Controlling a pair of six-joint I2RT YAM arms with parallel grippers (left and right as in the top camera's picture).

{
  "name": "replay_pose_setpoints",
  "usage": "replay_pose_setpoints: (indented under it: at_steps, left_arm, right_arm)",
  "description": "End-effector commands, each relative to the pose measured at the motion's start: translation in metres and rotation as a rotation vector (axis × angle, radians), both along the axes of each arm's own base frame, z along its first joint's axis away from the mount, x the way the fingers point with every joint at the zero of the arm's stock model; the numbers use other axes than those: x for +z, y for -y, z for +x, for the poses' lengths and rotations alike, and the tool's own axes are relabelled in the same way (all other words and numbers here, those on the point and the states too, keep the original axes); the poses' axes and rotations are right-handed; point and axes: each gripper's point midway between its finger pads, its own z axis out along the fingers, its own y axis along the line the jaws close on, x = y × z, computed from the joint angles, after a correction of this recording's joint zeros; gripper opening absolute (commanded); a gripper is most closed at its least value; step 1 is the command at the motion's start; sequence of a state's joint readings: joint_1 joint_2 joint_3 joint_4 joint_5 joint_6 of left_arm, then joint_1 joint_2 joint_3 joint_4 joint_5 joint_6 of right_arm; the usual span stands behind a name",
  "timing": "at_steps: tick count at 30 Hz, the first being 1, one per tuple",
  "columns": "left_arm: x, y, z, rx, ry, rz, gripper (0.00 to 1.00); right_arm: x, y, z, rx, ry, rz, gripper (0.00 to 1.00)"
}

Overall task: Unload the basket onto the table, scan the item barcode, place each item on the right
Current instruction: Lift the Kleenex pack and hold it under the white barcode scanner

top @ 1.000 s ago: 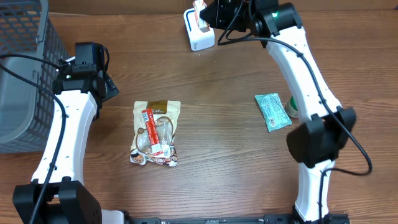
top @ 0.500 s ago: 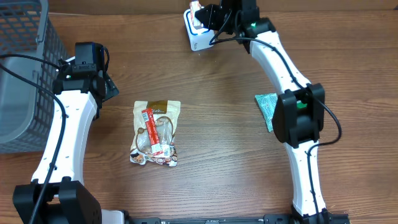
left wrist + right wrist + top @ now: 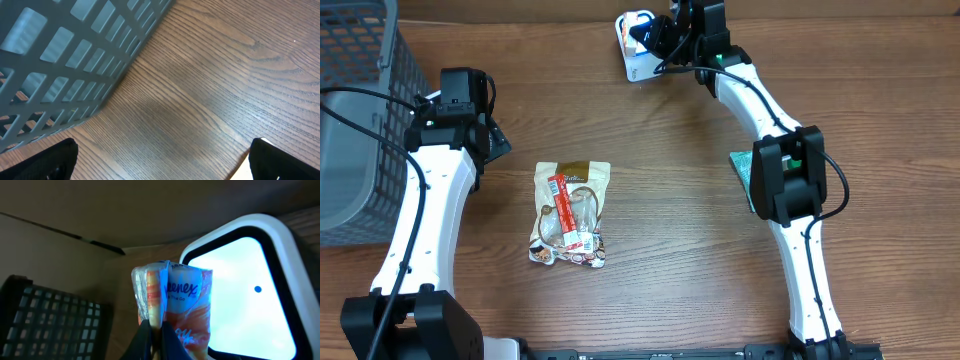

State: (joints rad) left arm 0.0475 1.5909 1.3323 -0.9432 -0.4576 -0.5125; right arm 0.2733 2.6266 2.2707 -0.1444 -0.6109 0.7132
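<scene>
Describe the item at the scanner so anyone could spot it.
At the table's far edge stands the white scanner with a glowing window. The right hand holds a small Kleenex pack before it: the only item lifted, unlike the green packet and snack bag lying flat.

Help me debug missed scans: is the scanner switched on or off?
On. In the right wrist view the scanner window glows bright white with a blue dot, beside the tissue pack pinched in the right tool.
</scene>
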Motion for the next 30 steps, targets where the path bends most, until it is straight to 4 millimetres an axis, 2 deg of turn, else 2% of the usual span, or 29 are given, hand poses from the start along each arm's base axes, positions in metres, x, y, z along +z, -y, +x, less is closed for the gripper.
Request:
replay_pose_setpoints:
  at_steps: [1, 17, 23, 30]
  left_arm:
    - [0.005, -0.001, 0.004, -0.013, 0.005, 0.018, 1.0]
    - [0.005, -0.001, 0.004, -0.013, 0.005, 0.018, 1.0]
    - [0.005, -0.001, 0.004, -0.013, 0.005, 0.018, 1.0]
    - [0.005, -0.001, 0.004, -0.013, 0.005, 0.018, 1.0]
  right_arm:
    - [0.007, 0.014, 0.008, -0.029, -0.011, 0.038, 0.04]
    - [0.003, 0.021, 0.014, -0.074, -0.011, 0.017, 0.04]
    - [-0.007, 0.026, 0.014, -0.11, -0.042, -0.019, 0.04]
    - [0.001, 0.02, 0.008, -0.034, -0.002, -0.01, 0.04]
